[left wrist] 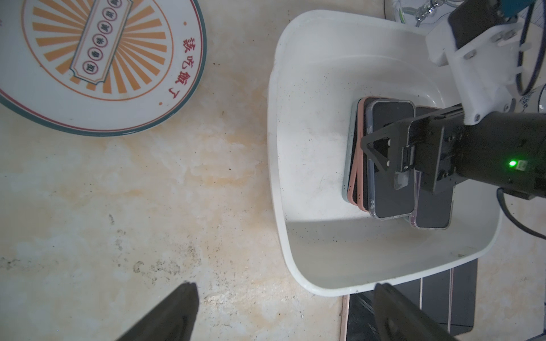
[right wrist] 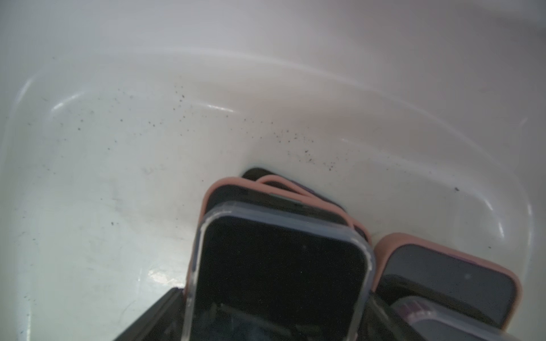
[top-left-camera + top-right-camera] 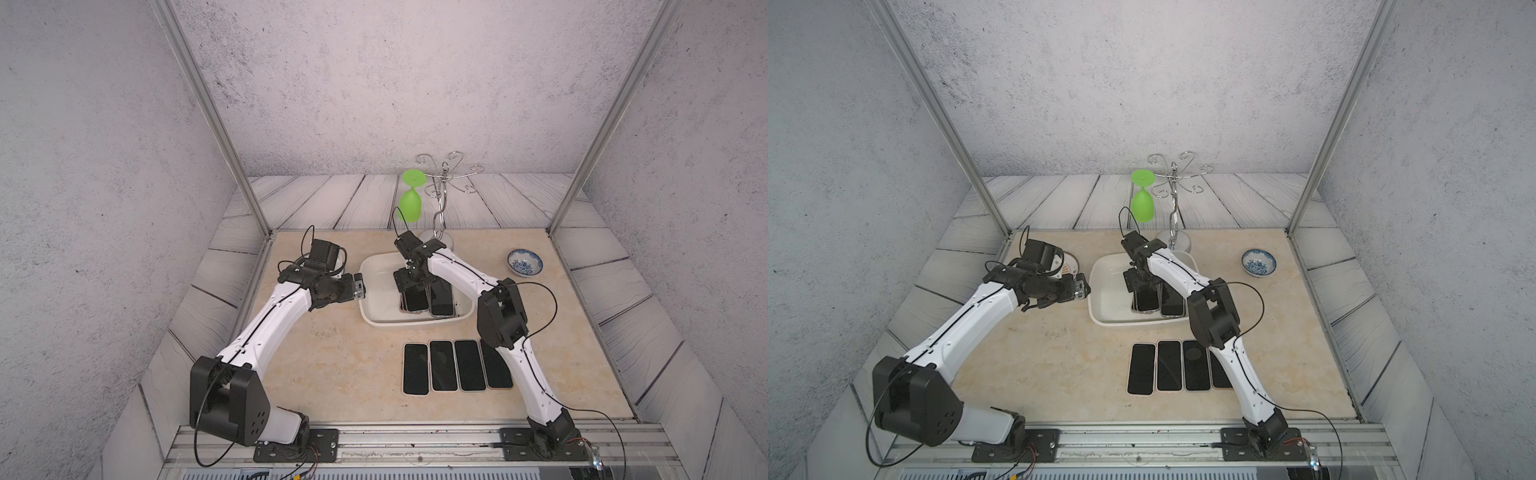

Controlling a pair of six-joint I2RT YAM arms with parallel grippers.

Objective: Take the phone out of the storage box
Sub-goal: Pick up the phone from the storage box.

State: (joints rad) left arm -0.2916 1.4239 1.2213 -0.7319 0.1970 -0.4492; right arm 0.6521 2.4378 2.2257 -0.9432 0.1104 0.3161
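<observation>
The white storage box (image 3: 376, 318) (image 1: 276, 165) sits mid-table and holds several stacked phones. The top phone (image 2: 280, 259) (image 1: 388, 195) (image 3: 415, 301) has a dark screen and a clear case, and lies flat on pink-cased ones. Another pink-cased phone (image 2: 443, 271) lies beside the stack. My right gripper (image 3: 409, 286) (image 2: 273, 295) reaches down into the box, open, with one finger along each long edge of the top phone. My left gripper (image 3: 359, 287) (image 1: 285, 285) hovers open and empty over the table beside the box's left rim.
Several phones (image 3: 442, 365) lie in a row on the table in front of the box, partly under my right arm. An orange-patterned plate (image 1: 88, 59) sits left of the box and a blue-and-white bowl (image 3: 525, 262) back right. A green glass (image 3: 411, 203) hangs on a wire rack (image 3: 442, 183) behind.
</observation>
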